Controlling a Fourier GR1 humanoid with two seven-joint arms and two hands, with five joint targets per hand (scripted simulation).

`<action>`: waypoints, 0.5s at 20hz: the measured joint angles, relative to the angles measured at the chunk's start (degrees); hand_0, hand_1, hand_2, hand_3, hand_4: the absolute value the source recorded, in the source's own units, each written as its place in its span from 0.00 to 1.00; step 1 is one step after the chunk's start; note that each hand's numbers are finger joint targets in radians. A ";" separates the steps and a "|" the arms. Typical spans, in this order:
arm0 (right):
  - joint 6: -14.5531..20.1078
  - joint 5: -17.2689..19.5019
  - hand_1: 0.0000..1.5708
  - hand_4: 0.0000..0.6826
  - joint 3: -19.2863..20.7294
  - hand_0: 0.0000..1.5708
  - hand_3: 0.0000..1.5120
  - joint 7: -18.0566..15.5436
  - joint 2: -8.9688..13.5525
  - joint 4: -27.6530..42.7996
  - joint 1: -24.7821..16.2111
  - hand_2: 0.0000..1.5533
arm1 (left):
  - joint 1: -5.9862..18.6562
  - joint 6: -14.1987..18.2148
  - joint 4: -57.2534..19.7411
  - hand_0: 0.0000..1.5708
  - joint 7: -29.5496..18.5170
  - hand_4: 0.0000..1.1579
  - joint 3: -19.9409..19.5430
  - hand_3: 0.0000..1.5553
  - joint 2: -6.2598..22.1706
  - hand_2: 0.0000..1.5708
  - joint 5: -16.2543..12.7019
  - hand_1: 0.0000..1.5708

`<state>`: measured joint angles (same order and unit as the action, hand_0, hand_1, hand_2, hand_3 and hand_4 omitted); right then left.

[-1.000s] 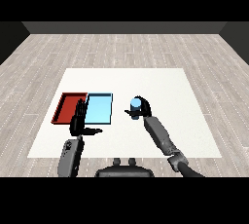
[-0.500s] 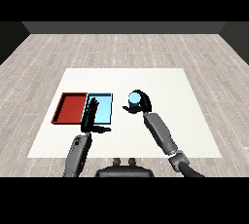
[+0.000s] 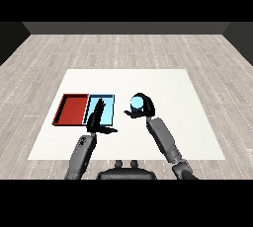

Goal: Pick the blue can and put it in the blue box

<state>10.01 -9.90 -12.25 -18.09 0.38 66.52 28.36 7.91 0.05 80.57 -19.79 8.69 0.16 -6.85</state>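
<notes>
I'm looking down across the white surface [image 3: 163, 88], with the red tray [image 3: 71, 109] and the blue tray [image 3: 107, 111] lying side by side at its left half. My left forearm comes in from the lower left, and my left hand [image 3: 97, 117] hangs over the blue tray's near edge with its fingers straight and relaxed, holding nothing. My right hand [image 3: 142, 106] sits just to the right of the blue tray, fingers curled round the blue can [image 3: 136, 103], which looks lifted off the surface, though I can't be sure of that from this angle.

I judge the step in hand to be a handover: the can is gripped and needs to pass to my left hand, then travel left into the blue tray. To do it well, I'd keep the can upright, bring it over the tray's right wall with enough clearance not to clip the rim, and lower it onto the bare floor of the tray before opening the fingers. My left hand covers part of the tray, but it's moving right, toward the can.

The can lies inside the right hand's curl, near the blue tray's right edge but outside it.
</notes>
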 measured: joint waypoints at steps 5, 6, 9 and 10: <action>1.11 0.27 0.91 0.97 -2.11 0.91 0.93 1.20 0.02 3.16 -1.74 0.93 | 4.51 4.93 -3.01 0.00 0.90 0.00 3.98 0.00 -0.10 0.00 -0.56 0.00; 1.24 0.35 0.91 0.97 -2.16 0.91 0.93 1.30 -0.06 2.79 -1.43 0.93 | 5.33 6.19 -4.39 0.00 0.19 0.00 5.32 0.00 -0.11 0.00 -1.01 0.00; -0.12 0.34 0.90 0.97 -1.35 0.90 0.94 0.82 -0.11 2.29 -1.16 0.93 | 6.62 7.09 -6.59 0.00 0.41 0.00 6.63 0.00 -0.13 0.00 -1.71 0.00; 0.43 0.18 0.90 0.96 -1.84 0.90 0.94 1.58 -0.17 2.78 -0.61 0.93 | 6.95 7.73 -7.44 0.00 -0.06 0.00 7.41 0.00 -0.13 0.00 -2.63 0.00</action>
<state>10.43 -9.72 -14.09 -16.50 0.21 69.30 27.75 14.86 7.78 73.12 -19.85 16.11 0.02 -9.48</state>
